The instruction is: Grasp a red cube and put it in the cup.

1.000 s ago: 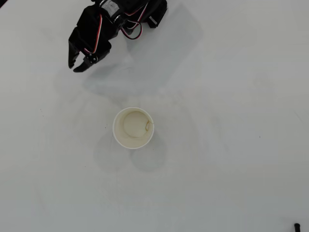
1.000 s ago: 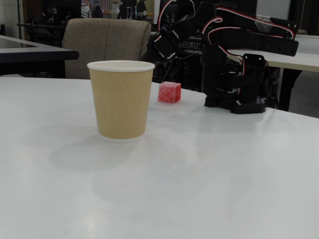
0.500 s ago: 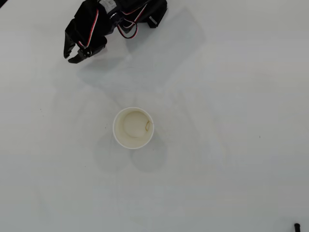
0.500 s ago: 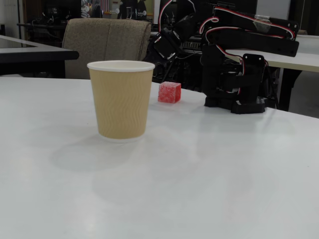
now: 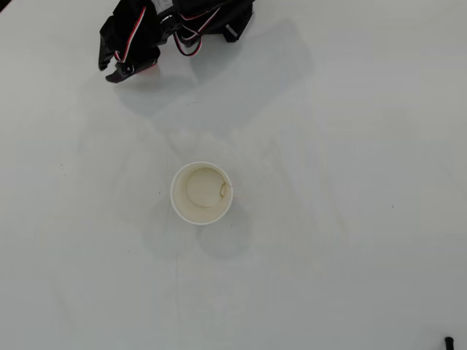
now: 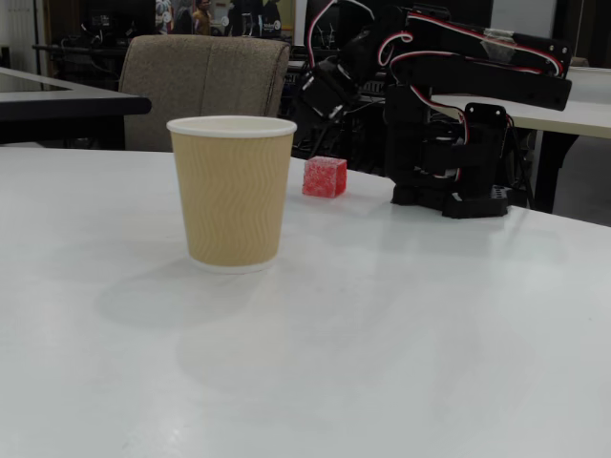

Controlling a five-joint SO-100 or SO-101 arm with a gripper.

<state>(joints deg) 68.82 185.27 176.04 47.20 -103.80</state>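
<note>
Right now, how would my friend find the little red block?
Start at the black robot arm at the far side of the white table. Beside its base, behind the tan ribbed paper cup, sits the small frosted red cube, the only red thing on the tabletop.

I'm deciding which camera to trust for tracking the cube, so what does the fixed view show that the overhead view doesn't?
Only the fixed view shows the red cube whole, resting on the table beyond the cup, plus the cup's tan ribbed wall, the arm's base and a chair behind.

Only the overhead view looks into the cup, which holds no cube, and shows the gripper directly over the cube's spot, leaving just a red sliver visible.

Both show cup, arm and white table. Neither shows clearly how the jaws stand.
</note>
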